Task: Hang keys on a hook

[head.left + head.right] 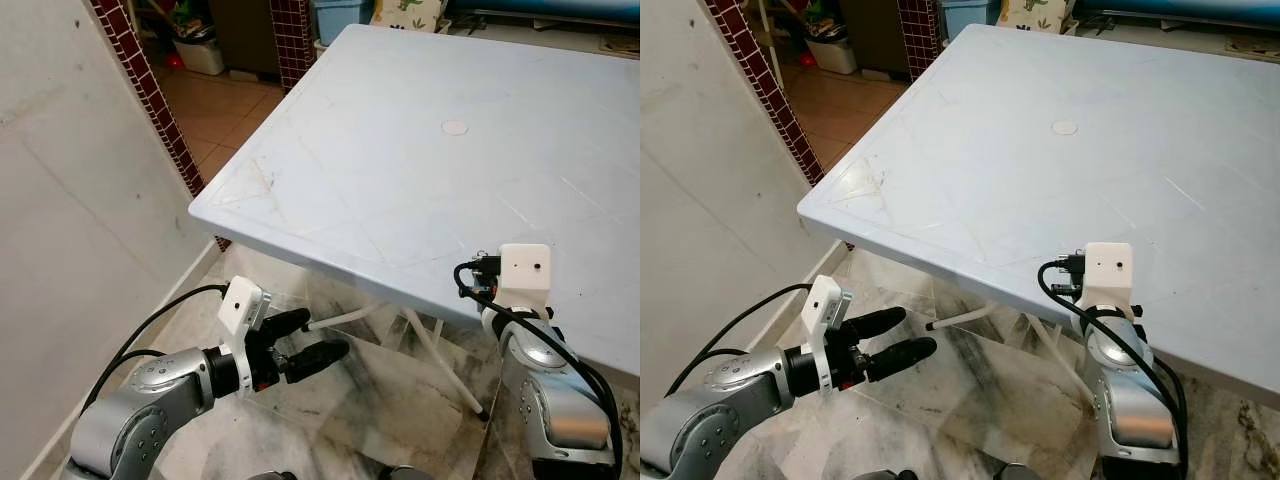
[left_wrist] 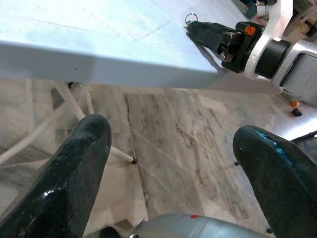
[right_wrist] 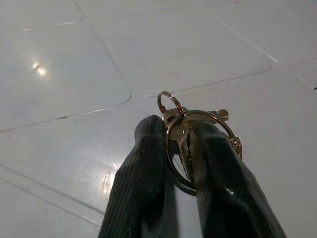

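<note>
Your left claw (image 1: pixel 318 338) is hanging released past the table (image 1: pixel 400 150) edge, over the marble floor (image 2: pixel 178 148). Your right claw (image 3: pixel 178 144) is resting at the near table edge, clenching the keys (image 3: pixel 190 134) on their rings.

Left tool (image 1: pixel 320 338) spread — right tool (image 3: pixel 179 144) clamped.

Bright, sharp lamplight; glare on table (image 3: pixel 39 69).
</note>
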Available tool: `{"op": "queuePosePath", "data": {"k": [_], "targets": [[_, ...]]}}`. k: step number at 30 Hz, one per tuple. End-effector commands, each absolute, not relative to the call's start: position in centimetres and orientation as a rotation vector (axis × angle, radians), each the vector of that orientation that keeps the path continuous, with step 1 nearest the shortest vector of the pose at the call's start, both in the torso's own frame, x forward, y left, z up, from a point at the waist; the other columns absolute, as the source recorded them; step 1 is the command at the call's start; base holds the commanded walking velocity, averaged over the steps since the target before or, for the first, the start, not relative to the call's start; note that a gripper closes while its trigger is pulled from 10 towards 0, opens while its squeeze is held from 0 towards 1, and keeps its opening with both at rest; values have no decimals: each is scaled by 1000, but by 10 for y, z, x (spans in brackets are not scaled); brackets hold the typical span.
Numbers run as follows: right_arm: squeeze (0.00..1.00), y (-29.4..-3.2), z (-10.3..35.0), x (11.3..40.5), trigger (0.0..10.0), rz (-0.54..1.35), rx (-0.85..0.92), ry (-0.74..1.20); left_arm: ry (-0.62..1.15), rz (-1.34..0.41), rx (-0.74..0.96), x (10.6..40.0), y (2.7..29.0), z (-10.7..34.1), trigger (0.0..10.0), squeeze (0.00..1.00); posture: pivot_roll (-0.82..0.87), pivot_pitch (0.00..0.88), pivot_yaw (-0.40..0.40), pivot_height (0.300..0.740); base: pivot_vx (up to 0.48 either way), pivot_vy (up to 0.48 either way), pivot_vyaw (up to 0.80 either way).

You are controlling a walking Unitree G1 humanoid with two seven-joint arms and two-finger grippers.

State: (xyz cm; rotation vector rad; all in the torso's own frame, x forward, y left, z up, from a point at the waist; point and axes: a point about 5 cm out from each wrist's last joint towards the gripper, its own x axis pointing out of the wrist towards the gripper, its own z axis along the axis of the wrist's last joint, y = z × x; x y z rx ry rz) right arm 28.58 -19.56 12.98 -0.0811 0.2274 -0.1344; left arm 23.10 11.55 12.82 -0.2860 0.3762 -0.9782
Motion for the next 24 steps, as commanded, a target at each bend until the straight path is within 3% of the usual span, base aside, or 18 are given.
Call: {"op": "queuePosePath", "data": {"k": [1,9,20,21,22,23,24], "targets": [[0,-193,125,286,0,-137,-73,243,367,-943,-262,234,120,129,10000,0,-19,140,99,740,0,0,0],[0,-190,164,295,0,-140,-126,4,358,-924,-254,238,121,128,10000,0,-20,134,102,740,0,0,0],[0,-186,170,297,0,-117,-162,-39,348,-917,-243,240,121,127,10000,0,-23,128,103,740,0,0,0],[0,-186,170,297,4157,-117,-164,-38,348,-917,-243,240,121,127,10000,0,-23,128,103,740,0,0,0],[0,-187,168,296,4157,-117,-168,-30,347,-917,-243,240,121,128,10000,0,-23,128,103,740,0,0,0],[1000,-188,163,295,10000,-117,-158,-1,347,-917,-244,240,121,127,10000,0,-25,127,102,740,0,0,0],[1000,-188,159,295,10000,-114,-144,24,347,-917,-243,240,121,127,10000,0,-25,127,102,740,0,0,0]]}}
